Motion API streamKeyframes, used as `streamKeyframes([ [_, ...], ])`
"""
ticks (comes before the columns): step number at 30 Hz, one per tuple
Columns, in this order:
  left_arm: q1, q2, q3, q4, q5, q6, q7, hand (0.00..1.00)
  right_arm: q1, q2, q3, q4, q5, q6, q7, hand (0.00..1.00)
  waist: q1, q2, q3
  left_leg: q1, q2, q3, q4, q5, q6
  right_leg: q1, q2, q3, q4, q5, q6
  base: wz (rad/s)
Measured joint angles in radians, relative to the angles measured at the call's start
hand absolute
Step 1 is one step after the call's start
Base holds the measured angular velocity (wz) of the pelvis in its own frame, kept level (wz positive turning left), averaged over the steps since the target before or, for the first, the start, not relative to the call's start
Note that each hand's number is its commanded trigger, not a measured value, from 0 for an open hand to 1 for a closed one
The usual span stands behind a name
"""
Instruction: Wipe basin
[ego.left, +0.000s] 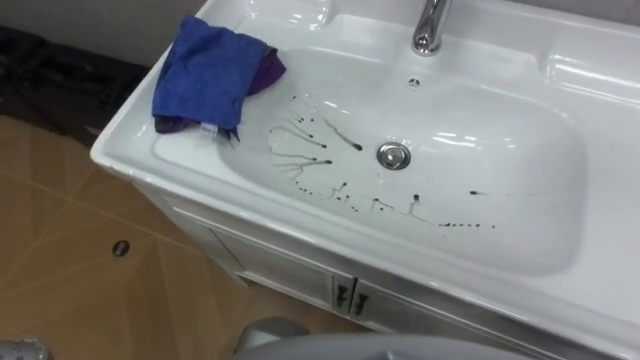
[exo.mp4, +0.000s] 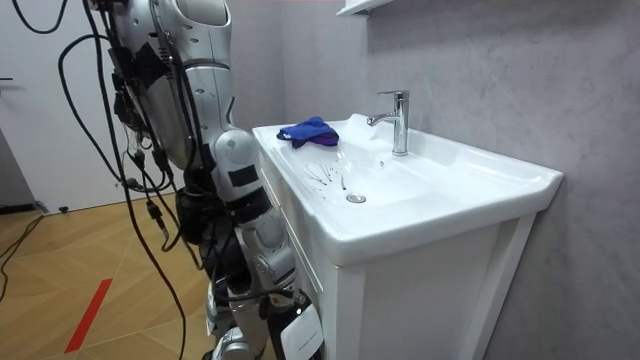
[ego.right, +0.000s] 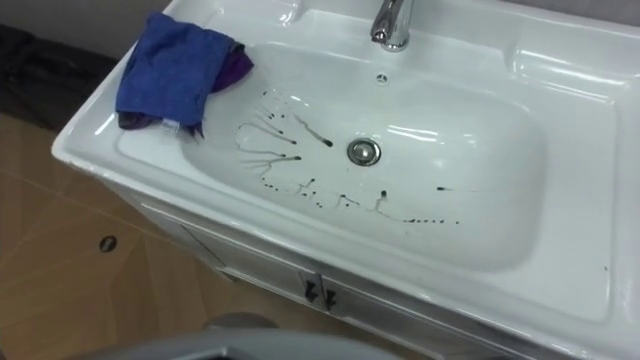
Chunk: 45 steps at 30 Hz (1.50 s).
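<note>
One blue cloth (ego.left: 205, 70) lies bunched on the far left corner of the white basin (ego.left: 520, 210), hiding most of a purple cloth (ego.left: 268, 68) under it. Dark streaks (ego.left: 305, 150) run from beside the cloth rightward along the bowl's near side, past the drain (ego.left: 393, 155). The tap (ego.left: 430, 25) behind it is cut off at the top. Wooden floor (ego.left: 60, 250) lies left of the cabinet (ego.left: 280, 265); a grey wall (exo.mp4: 480, 70) stands behind. Whether the left hand or right hand is spread or closed cannot be told.
</note>
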Motion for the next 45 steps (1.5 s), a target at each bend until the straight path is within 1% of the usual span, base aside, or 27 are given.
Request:
streamKeyframes([
  [2, 0.000, 0.000, 0.000, -0.030, 0.002, -0.005, 0.003, 0.00, 0.003, -0.003, 0.019, 0.000, 0.002, -0.005, 0.001, 0.00, 0.005, 0.001, 0.0007, 0.006, 0.000, -0.003, -0.002, 0.000, 0.000, 0.001, 0.004, 0.017, -0.001, 0.000, 0.000, -0.11],
  [5, -0.006, 0.002, 0.000, -0.073, 0.002, -0.009, 0.009, 0.00, 0.007, -0.009, 0.019, -0.001, 0.000, -0.024, 0.012, 0.00, 0.003, 0.006, 0.0026, 0.015, -0.004, -0.019, -0.008, 0.000, 0.000, 0.006, 0.005, 0.021, -0.003, 0.000, 0.000, -0.09],
  [7, -0.019, 0.009, 0.000, -0.101, 0.008, -0.014, 0.013, 0.00, 0.007, -0.010, 0.018, -0.001, -0.004, -0.029, 0.012, 0.00, -0.007, 0.007, 0.0038, 0.016, -0.004, -0.020, -0.008, 0.000, 0.000, 0.007, 0.005, 0.020, -0.003, 0.000, 0.000, 0.02],
  [8, -0.020, 0.012, -0.001, -0.134, 0.010, -0.014, 0.018, 0.00, 0.005, -0.011, 0.019, -0.001, -0.004, -0.034, 0.012, 0.00, -0.020, 0.007, 0.0044, 0.017, -0.004, -0.023, -0.008, 0.000, 0.000, 0.009, 0.005, 0.019, -0.003, 0.000, 0.000, 0.00],
  [9, -0.023, 0.013, -0.002, -0.177, 0.015, -0.015, 0.019, 0.00, 0.004, -0.012, 0.019, -0.001, -0.005, -0.042, 0.013, 0.00, -0.023, 0.008, 0.0049, 0.018, -0.003, -0.023, -0.008, 0.000, 0.000, 0.009, 0.005, 0.020, -0.003, 0.000, 0.000, 0.00],
  [10, -0.025, 0.015, -0.002, -0.197, 0.024, -0.017, 0.020, 0.00, 0.004, -0.012, 0.019, -0.001, -0.004, -0.045, 0.013, 0.00, -0.024, 0.009, 0.0052, 0.019, -0.003, -0.023, -0.009, 0.000, 0.000, 0.009, 0.005, 0.021, -0.003, 0.000, 0.000, 0.00],
  [12, -0.036, 0.035, -0.002, -0.242, 0.076, -0.036, 0.021, 0.00, 0.005, -0.013, 0.019, -0.001, -0.004, -0.068, 0.013, 0.00, -0.040, 0.012, 0.0080, 0.020, -0.002, -0.022, -0.009, 0.000, 0.000, 0.011, 0.005, 0.021, -0.003, 0.000, 0.000, 0.00],
  [13, -0.035, 0.041, -0.002, -0.250, 0.093, -0.037, 0.023, 0.00, 0.005, -0.013, 0.019, -0.001, -0.004, -0.074, 0.013, 0.00, -0.045, 0.013, 0.0087, 0.020, -0.002, -0.022, -0.009, 0.000, 0.000, 0.011, 0.005, 0.022, -0.003, 0.000, 0.000, 0.00],
  [14, -0.038, 0.052, -0.003, -0.264, 0.126, -0.038, 0.032, 0.00, 0.005, -0.013, 0.019, -0.001, -0.005, -0.083, 0.013, 0.00, -0.056, 0.017, 0.0113, 0.024, -0.002, -0.019, -0.010, 0.000, 0.000, 0.011, 0.006, 0.026, -0.003, 0.000, 0.000, -0.05],
  [15, -0.038, 0.057, -0.002, -0.269, 0.144, -0.040, 0.038, 0.00, 0.004, -0.014, 0.019, -0.001, -0.006, -0.087, 0.013, 0.00, -0.062, 0.018, 0.0120, 0.025, -0.002, -0.019, -0.011, 0.000, 0.000, 0.011, 0.007, 0.029, -0.002, 0.000, 0.000, -0.03],
  [18, -0.039, 0.064, -0.004, -0.321, 0.208, -0.043, 0.041, 0.00, -0.004, -0.014, 0.019, -0.001, -0.004, -0.105, 0.013, 0.00, -0.099, 0.023, 0.0144, 0.030, -0.003, -0.016, -0.017, 0.000, 0.000, 0.013, 0.008, 0.034, -0.004, 0.000, 0.000, -0.03],
  [20, -0.039, 0.066, -0.008, -0.347, 0.255, -0.044, 0.037, 0.00, -0.004, -0.014, 0.021, 0.003, -0.007, -0.116, 0.013, 0.00, -0.105, 0.026, 0.0138, 0.037, -0.003, -0.005, -0.022, 0.000, 0.000, 0.013, 0.012, 0.048, -0.005, 0.000, 0.000, -0.15],
  [22, -0.039, 0.074, -0.022, -0.381, 0.290, -0.045, 0.033, 0.00, -0.004, -0.017, 0.029, 0.010, -0.008, -0.119, 0.014, 0.00, -0.107, 0.028, 0.0137, 0.045, -0.002, 0.007, -0.026, 0.000, 0.000, 0.015, 0.014, 0.057, -0.006, 0.000, -0.001, -0.20],
  [23, -0.040, 0.082, -0.026, -0.395, 0.325, -0.045, 0.029, 0.00, -0.001, -0.020, 0.035, 0.012, -0.014, -0.119, 0.014, 0.00, -0.113, 0.025, 0.0158, 0.050, -0.001, 0.010, -0.027, 0.000, 0.000, 0.018, 0.015, 0.065, -0.006, 0.000, -0.001, -0.16],
  [24, -0.041, 0.084, -0.028, -0.408, 0.363, -0.045, 0.026, 0.00, -0.001, -0.023, 0.038, 0.011, -0.030, -0.119, 0.017, 0.00, -0.127, 0.027, 0.0150, 0.051, -0.002, 0.010, -0.027, 0.000, 0.000, 0.021, 0.016, 0.067, -0.009, 0.000, -0.001, -0.08],
  [25, -0.042, 0.085, -0.033, -0.414, 0.377, -0.045, 0.022, 0.00, -0.002, -0.024, 0.038, 0.011, -0.041, -0.119, 0.019, 0.00, -0.133, 0.027, 0.0152, 0.052, -0.002, 0.011, -0.028, 0.000, 0.000, 0.022, 0.016, 0.068, -0.010, 0.000, -0.001, -0.03],
  [27, -0.056, 0.087, -0.053, -0.439, 0.438, -0.044, -0.012, 0.00, 0.000, -0.025, 0.038, 0.008, -0.058, -0.119, 0.030, 0.00, -0.144, 0.029, 0.0148, 0.051, -0.001, 0.015, -0.028, 0.000, 0.000, 0.022, 0.018, 0.072, -0.016, 0.000, -0.001, -0.03],
  [28, -0.056, 0.088, -0.060, -0.445, 0.449, -0.044, -0.018, 0.00, 0.000, -0.025, 0.038, 0.008, -0.060, -0.119, 0.033, 0.00, -0.147, 0.025, 0.0142, 0.052, -0.001, 0.016, -0.029, 0.000, 0.000, 0.022, 0.019, 0.073, -0.017, 0.000, -0.001, -0.06],
  [29, -0.056, 0.088, -0.076, -0.460, 0.460, -0.042, -0.037, 0.00, 0.000, -0.025, 0.038, 0.008, -0.062, -0.118, 0.036, 0.00, -0.154, 0.025, 0.0135, 0.052, -0.001, 0.018, -0.032, 0.000, 0.000, 0.021, 0.020, 0.075, -0.018, 0.000, -0.001, -0.09],
  [31, -0.056, 0.088, -0.097, -0.477, 0.477, -0.039, -0.062, 0.00, 0.001, -0.026, 0.038, 0.008, -0.065, -0.116, 0.042, 0.00, -0.155, 0.025, 0.0112, 0.056, 0.001, 0.029, -0.037, 0.000, 0.000, 0.019, 0.021, 0.080, -0.021, 0.001, -0.002, -0.11],
  [33, -0.056, 0.088, -0.130, -0.485, 0.480, -0.030, -0.094, 0.00, 0.006, -0.025, 0.038, 0.011, -0.056, -0.115, 0.044, 0.00, -0.162, 0.028, 0.0119, 0.073, 0.003, 0.032, -0.050, 0.001, 0.000, 0.034, 0.022, 0.079, -0.030, 0.003, -0.001, -0.03],
  [37, -0.056, 0.086, -0.159, -0.483, 0.485, -0.012, -0.132, 0.00, 0.010, -0.024, 0.037, 0.011, -0.051, -0.114, 0.043, 0.00, -0.168, 0.024, 0.0117, 0.084, 0.003, 0.039, -0.055, 0.001, 0.000, 0.042, 0.023, 0.089, -0.037, 0.003, 0.001, -0.07],
  [38, -0.054, 0.086, -0.163, -0.481, 0.484, -0.007, -0.143, 0.00, 0.010, -0.024, 0.037, 0.011, -0.051, -0.114, 0.043, 0.00, -0.170, 0.021, 0.0104, 0.089, 0.004, 0.040, -0.062, 0.001, 0.000, 0.045, 0.026, 0.093, -0.039, 0.003, 0.001, -0.06],
  [41, -0.054, 0.083, -0.174, -0.453, 0.486, 0.000, -0.162, 0.00, 0.011, -0.023, 0.038, 0.011, -0.055, -0.111, 0.043, 0.00, -0.173, 0.016, 0.0107, 0.107, 0.006, 0.043, -0.077, 0.001, 0.000, 0.056, 0.031, 0.109, -0.038, 0.004, 0.002, -0.09],
  [43, -0.054, 0.083, -0.184, -0.419, 0.485, 0.014, -0.169, 0.00, 0.011, -0.023, 0.039, 0.010, -0.051, -0.105, 0.043, 0.00, -0.178, 0.015, 0.0113, 0.120, 0.009, 0.057, -0.087, 0.001, 0.000, 0.066, 0.034, 0.118, -0.042, 0.004, 0.002, -0.13],
  [44, -0.052, 0.083, -0.192, -0.405, 0.483, 0.029, -0.177, 0.00, 0.011, -0.023, 0.047, 0.008, -0.050, -0.104, 0.043, 0.00, -0.178, 0.012, 0.0098, 0.123, 0.010, 0.067, -0.086, 0.001, 0.000, 0.069, 0.036, 0.127, -0.045, 0.004, 0.002, -0.15],
  [45, -0.052, 0.082, -0.193, -0.397, 0.483, 0.036, -0.185, 0.00, 0.011, -0.022, 0.056, 0.004, -0.050, -0.101, 0.043, 0.00, -0.178, 0.010, 0.0087, 0.123, 0.011, 0.068, -0.085, 0.001, 0.000, 0.072, 0.038, 0.130, -0.055, 0.007, 0.001, -0.11],
])
